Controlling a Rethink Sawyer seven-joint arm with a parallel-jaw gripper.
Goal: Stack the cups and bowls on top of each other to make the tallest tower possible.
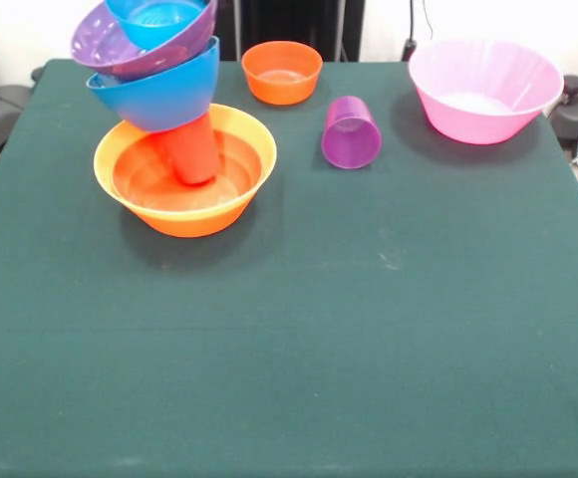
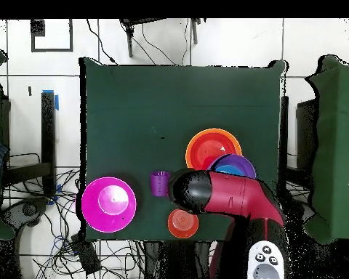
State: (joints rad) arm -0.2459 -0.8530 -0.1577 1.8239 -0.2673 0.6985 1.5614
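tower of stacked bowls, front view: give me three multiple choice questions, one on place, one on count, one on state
1. Where does the translucent purple plastic cup sit?
A. inside the large pink plastic bowl
B. on the green tablecloth between the tower and the pink bowl
C. on top of the tower

2. How many pieces sit apart from the tower on the cloth?
A. one
B. three
C. five

3. How does the tower stand?
A. straight up
B. collapsed flat
C. leaning, its upper bowls tilted

Answers: 1 B, the cup lies on bare green tablecloth, apart from the large pink plastic bowl. 2 B, purple cup, pink bowl and small orange plastic bowl. 3 C, the large blue plastic bowl tilts on the red plastic cup in the large orange plastic bowl.
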